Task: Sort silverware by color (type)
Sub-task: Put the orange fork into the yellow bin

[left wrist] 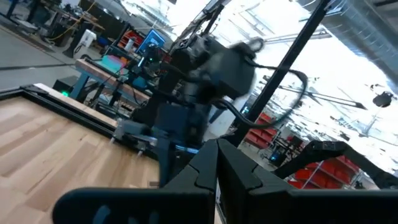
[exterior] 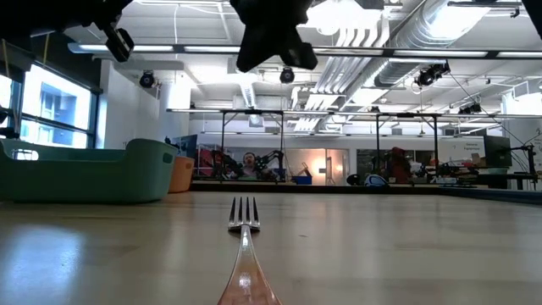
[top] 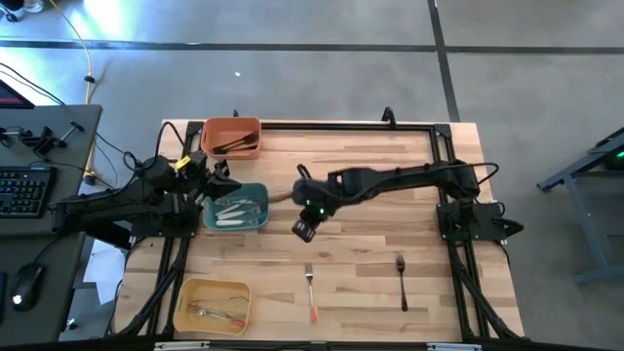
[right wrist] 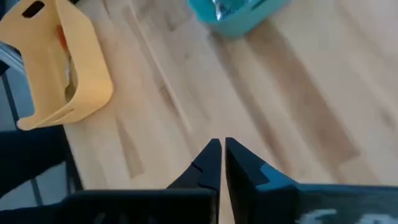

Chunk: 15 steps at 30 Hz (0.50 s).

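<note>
Lying loose on bare wood toward six o'clock of the table (top: 390, 161) are two pieces of silverware: an orange-handled fork (top: 310, 292) and, at its three o'clock and well apart, a black fork (top: 401, 280), both with open planks all round them. Three bins line the nine o'clock side: an orange bin (top: 232, 136) with dark pieces at the far edge, a teal bin (top: 237, 208) with white-handled pieces in the middle, a yellow bin (top: 214, 305) with orange-handled pieces by the near edge. No readable writing shows on any of them. The right gripper (right wrist: 219, 163) hangs above the planks just beside the teal bin's three o'clock side, fingers pressed together, holding nothing. The left gripper (left wrist: 216, 171) waits at nine o'clock of the teal bin, likewise closed and empty.
</note>
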Each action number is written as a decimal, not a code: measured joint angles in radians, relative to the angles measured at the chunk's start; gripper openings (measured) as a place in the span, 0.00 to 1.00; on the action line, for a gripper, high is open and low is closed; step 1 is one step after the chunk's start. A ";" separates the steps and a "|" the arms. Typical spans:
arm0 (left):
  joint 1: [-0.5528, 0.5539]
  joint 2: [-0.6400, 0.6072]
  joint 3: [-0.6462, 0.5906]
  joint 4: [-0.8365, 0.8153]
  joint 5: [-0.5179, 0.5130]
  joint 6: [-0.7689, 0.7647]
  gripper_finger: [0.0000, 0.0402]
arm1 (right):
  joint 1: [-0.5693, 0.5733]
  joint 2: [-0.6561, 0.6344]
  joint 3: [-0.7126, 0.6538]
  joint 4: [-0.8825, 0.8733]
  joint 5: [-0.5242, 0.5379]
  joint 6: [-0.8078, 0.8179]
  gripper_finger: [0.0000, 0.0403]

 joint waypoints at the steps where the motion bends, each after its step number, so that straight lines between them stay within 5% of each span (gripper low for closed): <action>1: 0.000 0.000 0.000 -0.002 0.000 0.007 0.00 | 0.018 0.000 0.000 -0.007 0.015 0.029 0.02; 8: 0.000 0.000 0.000 -0.029 0.001 0.042 0.00 | 0.166 0.029 0.000 -0.035 0.138 0.348 0.17; 15: 0.000 -0.002 0.000 -0.035 0.041 0.057 0.00 | 0.285 0.102 0.000 -0.047 0.140 0.656 0.30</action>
